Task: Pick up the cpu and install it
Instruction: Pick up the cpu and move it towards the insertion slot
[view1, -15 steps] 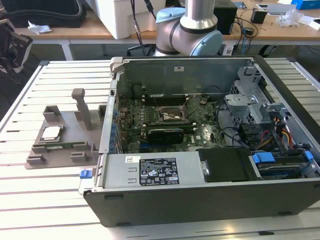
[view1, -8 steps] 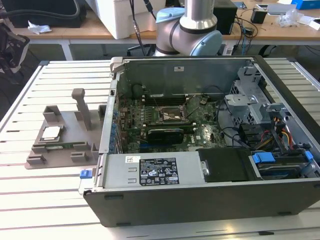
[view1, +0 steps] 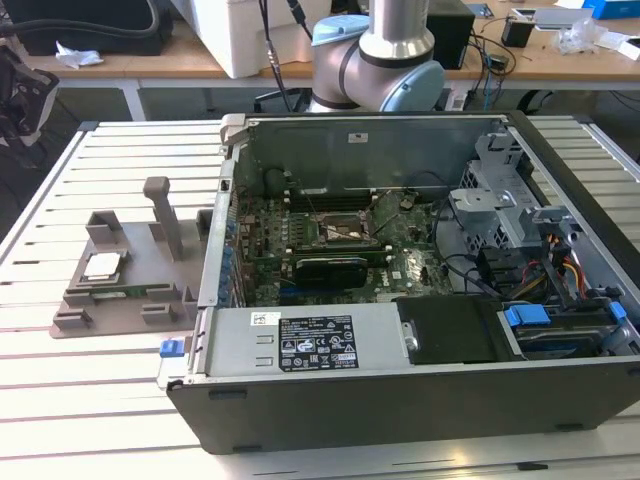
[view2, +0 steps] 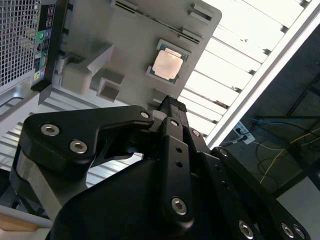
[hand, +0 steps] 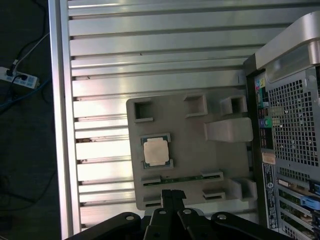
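The cpu (view1: 103, 265), a small square chip with a pale metal top, lies flat in a recess of the grey moulded tray (view1: 120, 305) on the exterior view's left. Both wrist views look down on the cpu (hand: 156, 151) (view2: 167, 65) in the tray (hand: 192, 137) (view2: 125, 45). My black gripper (hand: 173, 193) (view2: 170, 103) hangs well above the tray, fingertips together and holding nothing. Inside the open computer case (view1: 400, 350), the motherboard's socket (view1: 345, 232) shows.
The case's rear panel (hand: 292, 125) (view2: 20, 40) stands right beside the tray. A tall post (view1: 165, 215) rises from the tray. The slatted metal table (hand: 150, 45) ends at an edge rail (hand: 59, 100), with cables on the floor beyond.
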